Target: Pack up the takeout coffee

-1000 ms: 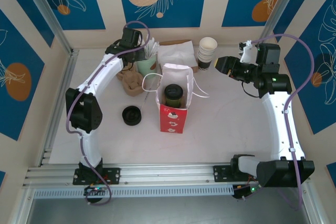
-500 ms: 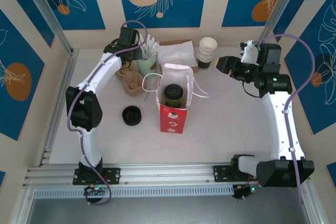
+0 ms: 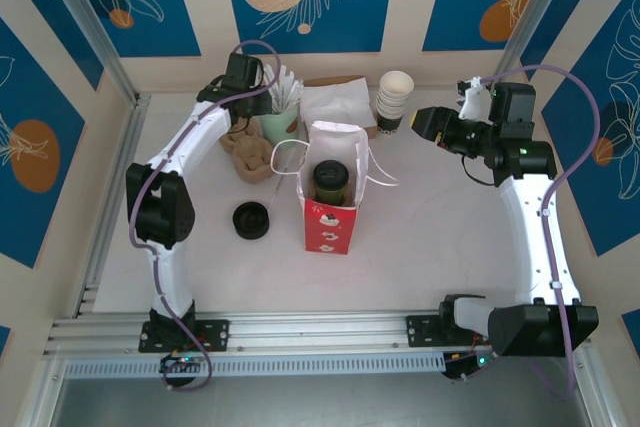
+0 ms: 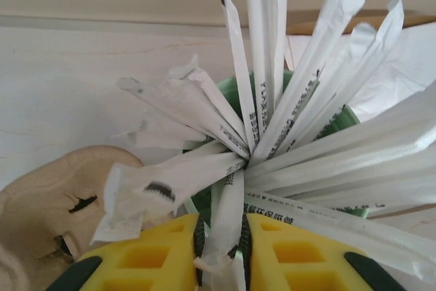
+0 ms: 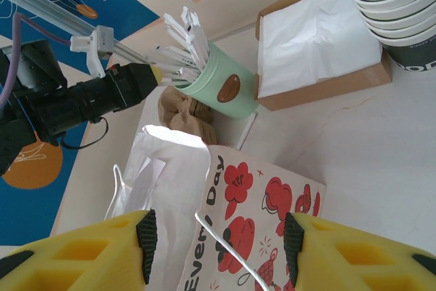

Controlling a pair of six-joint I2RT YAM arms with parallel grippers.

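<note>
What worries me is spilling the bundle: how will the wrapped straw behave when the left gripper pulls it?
The straw between the left gripper's fingers looks thin and paper-wrapped, so probably light and bendy. It sits in a crowded bundle, so neighbours may drag along. The green cup, its straws sticking far out, might tip.

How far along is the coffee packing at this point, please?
Done: the takeout coffee stands inside the red bag. In hand: the left claw is closing on one wrapped straw in the green holder; the right claw is open, holding nothing, near the bag. Left: the straw is not yet out of the holder, and it probably belongs in the bag too.
</note>
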